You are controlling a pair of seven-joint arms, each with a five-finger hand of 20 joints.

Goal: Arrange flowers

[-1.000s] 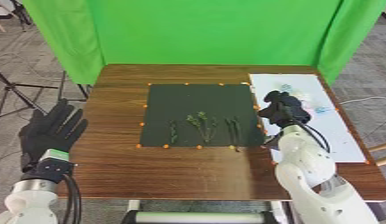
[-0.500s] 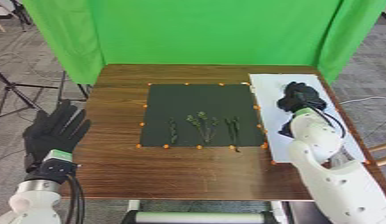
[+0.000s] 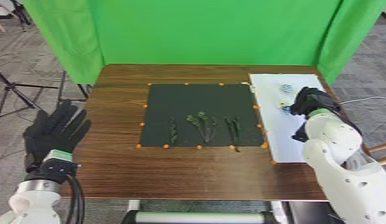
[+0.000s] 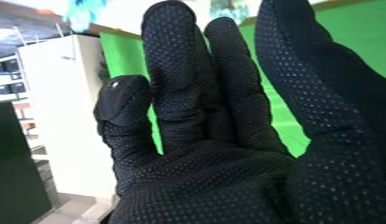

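Hiding some white sheet (image 3: 280, 137), right hand (image 3: 312, 101) loose-fingered, left hand (image 3: 53, 134) straight-fingered, bluish flowers (image 3: 286, 88) indistinct.

White sheet (image 3: 285, 142) partly behind right hand (image 3: 312, 101), blue flower (image 4: 84, 11) cropped in wrist view

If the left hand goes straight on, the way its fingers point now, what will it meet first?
Probably the green curtain, though how far it stands beyond the left hand's fingertips, and how high the hand is, I cannot tell surely.
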